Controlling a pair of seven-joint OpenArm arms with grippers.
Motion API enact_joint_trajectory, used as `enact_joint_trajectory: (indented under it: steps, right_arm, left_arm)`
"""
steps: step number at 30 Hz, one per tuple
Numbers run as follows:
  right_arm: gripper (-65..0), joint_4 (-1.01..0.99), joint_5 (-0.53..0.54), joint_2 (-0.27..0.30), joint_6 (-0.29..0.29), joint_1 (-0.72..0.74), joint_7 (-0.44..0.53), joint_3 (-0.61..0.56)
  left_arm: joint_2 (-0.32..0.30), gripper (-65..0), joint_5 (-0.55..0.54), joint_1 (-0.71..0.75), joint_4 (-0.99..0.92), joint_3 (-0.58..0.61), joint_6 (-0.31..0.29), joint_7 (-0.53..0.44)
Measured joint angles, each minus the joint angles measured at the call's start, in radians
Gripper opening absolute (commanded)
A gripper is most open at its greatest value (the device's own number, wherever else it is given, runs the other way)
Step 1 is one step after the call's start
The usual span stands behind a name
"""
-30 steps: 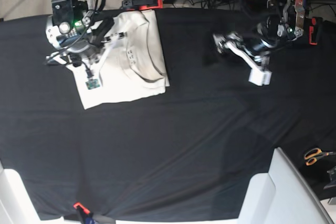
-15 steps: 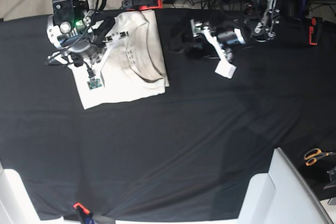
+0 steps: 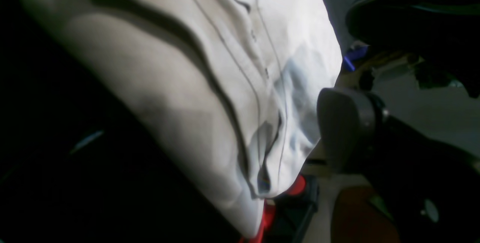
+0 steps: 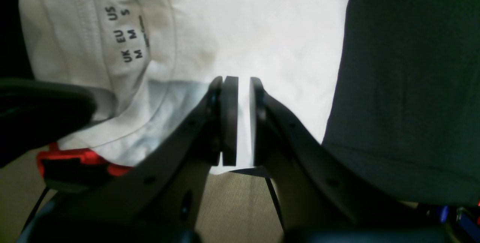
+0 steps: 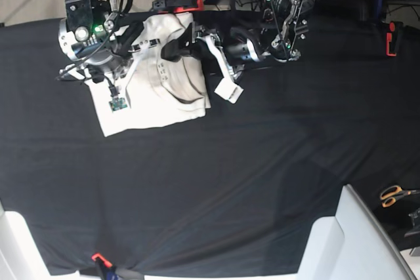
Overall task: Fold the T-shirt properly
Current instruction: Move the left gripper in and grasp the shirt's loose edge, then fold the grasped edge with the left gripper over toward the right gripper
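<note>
The cream T-shirt (image 5: 157, 90) lies folded into a rough rectangle at the far left of the black table cloth (image 5: 230, 175). Its printed size label (image 4: 129, 36) faces up inside the neck. My right gripper (image 4: 243, 119) sits at the shirt's far left part (image 5: 128, 57), pads almost together with a thin strip of white cloth (image 4: 243, 18) between them. My left gripper (image 5: 202, 69) stands wide open astride the shirt's far right edge. In the left wrist view the shirt (image 3: 210, 66) runs diagonally across the frame beside one grey fingertip (image 3: 337, 130).
A red clamp (image 5: 187, 3) grips the table's far edge right behind the shirt. A small green board (image 5: 117, 104) on my right gripper sits above the shirt's left part. Scissors (image 5: 394, 195) lie at the right edge. White panels (image 5: 354, 240) stand at the front right.
My left arm has swung left across the table, from the far right to the shirt's right edge, jaws staying wide. The right arm and the shirt have not moved.
</note>
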Motion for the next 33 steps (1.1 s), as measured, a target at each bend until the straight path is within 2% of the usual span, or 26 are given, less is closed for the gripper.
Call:
enact_joint_trajectory:
  steps: [4,8,9,11,15,18,21,22,30,33]
  right_arm:
    - [-59.6,0.0,0.0,0.0,0.0,0.0,0.0,0.0]
    - [-59.6,0.0,0.003,0.014,0.002,0.0,0.0,-0.002]
    - [-59.6,0.0,0.001,0.019,0.002,0.0,0.0,-0.002]
    - [-59.6,0.0,-0.004,0.021,0.0,0.0,0.0,0.003]
    - [-59.6,0.0,0.0,0.027,0.001,0.0,0.0,0.001]
    - [-59.6,0.0,0.0,0.035,0.001,0.0,0.0,0.001]
    - [-59.6,0.0,0.0,0.036,0.0,0.0,0.019,0.001]
    - [-59.6,0.0,0.001,0.035,0.001,-0.002,0.027,0.001]
    - [-59.6,0.0,0.0,0.033,0.002,-0.001,0.039,0.001]
    - [-59.6,0.0,0.0,0.033,0.002,0.0,0.039,0.001]
  left_arm:
    - [0.01,-1.2,-0.018,-0.05,-0.083,0.005,-0.015,-0.003]
    - [0.01,-1.6,-0.015,-0.07,-0.132,0.017,-0.015,-0.091]
    - [0.007,-3.9,-0.018,-0.081,-0.148,0.027,-0.015,-0.107]
    - [0.0,-11.0,-0.009,-0.11,-0.183,0.068,-0.015,-0.117]
    - [-0.006,-31.3,0.023,-0.138,-0.241,0.113,-0.007,-0.19]
    - [-0.005,-45.3,0.035,-0.145,-0.249,0.121,-0.008,-0.181]
    - [-0.005,-62.5,0.031,-0.151,-0.256,0.121,-0.011,-0.18]
    - [-0.005,-65.0,0.031,-0.151,-0.256,0.121,-0.011,-0.18]
    - [-0.004,-65.0,0.032,-0.159,-0.249,0.12,-0.01,-0.165]
    - [-0.016,-65.0,0.053,-0.146,-0.171,0.131,0.026,-0.124]
